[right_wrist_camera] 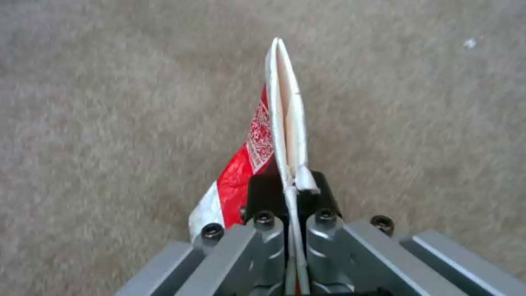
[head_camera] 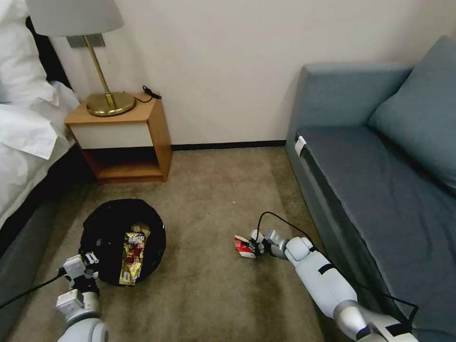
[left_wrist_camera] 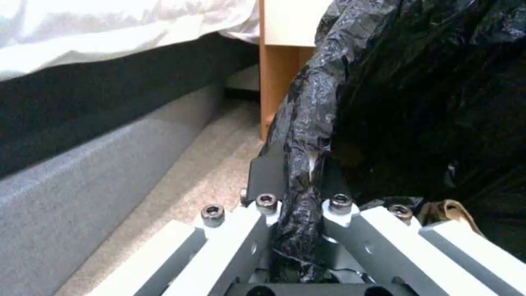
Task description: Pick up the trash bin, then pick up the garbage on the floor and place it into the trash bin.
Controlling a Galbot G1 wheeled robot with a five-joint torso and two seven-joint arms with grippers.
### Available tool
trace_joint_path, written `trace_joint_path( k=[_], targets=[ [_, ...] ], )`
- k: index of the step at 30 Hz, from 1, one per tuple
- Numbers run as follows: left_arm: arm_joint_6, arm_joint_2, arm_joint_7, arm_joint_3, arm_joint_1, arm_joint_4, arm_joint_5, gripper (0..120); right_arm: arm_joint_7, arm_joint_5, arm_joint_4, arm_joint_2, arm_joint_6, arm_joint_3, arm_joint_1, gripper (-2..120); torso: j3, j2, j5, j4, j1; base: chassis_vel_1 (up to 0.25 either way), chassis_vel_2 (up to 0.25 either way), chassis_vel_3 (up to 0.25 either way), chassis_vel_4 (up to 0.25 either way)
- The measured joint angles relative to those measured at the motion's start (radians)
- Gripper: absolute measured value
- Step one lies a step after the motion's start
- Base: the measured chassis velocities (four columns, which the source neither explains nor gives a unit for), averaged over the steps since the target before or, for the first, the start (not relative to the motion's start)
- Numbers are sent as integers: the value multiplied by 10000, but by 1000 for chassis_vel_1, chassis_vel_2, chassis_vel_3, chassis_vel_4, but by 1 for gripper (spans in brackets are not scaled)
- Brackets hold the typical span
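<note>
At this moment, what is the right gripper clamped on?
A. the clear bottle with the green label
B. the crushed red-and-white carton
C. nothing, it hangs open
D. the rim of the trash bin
B. In the right wrist view the right gripper is shut on the flattened edge of the red-and-white carton, above the carpet; the trash bin rim is gripped by the left gripper.
</note>
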Motion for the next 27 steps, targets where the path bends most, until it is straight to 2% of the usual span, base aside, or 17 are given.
trace_joint_path(
  k=[5, 10, 19, 27],
  targets=[
    [-1, 4, 0, 12, 17, -6, -24, 3, 99, 488, 574, -22, 120, -168, -23, 0, 0, 0, 0, -2, 0, 0, 0, 0, 0],
    [-3, 1, 0, 26, 25, -6, -28, 3, 819, 1424, 1259, 139, 536, -758, 29, 0, 0, 0, 0, 0, 0, 0, 0, 0, 0],
    [-21, -4, 9, 44, 17, 69, -35, 3, 2781, 4282, 3294, 601, 1396, -3137, 12, 0, 0, 0, -1, 1, 0, 0, 0, 0, 0],
    [12, -40, 22, 142, -86, 70, 41, 3, 3790, 5264, 4537, 887, 1453, -4475, -32, 0, 0, 0, -2, 0, 0, 0, 0, 0, 0]
  ],
)
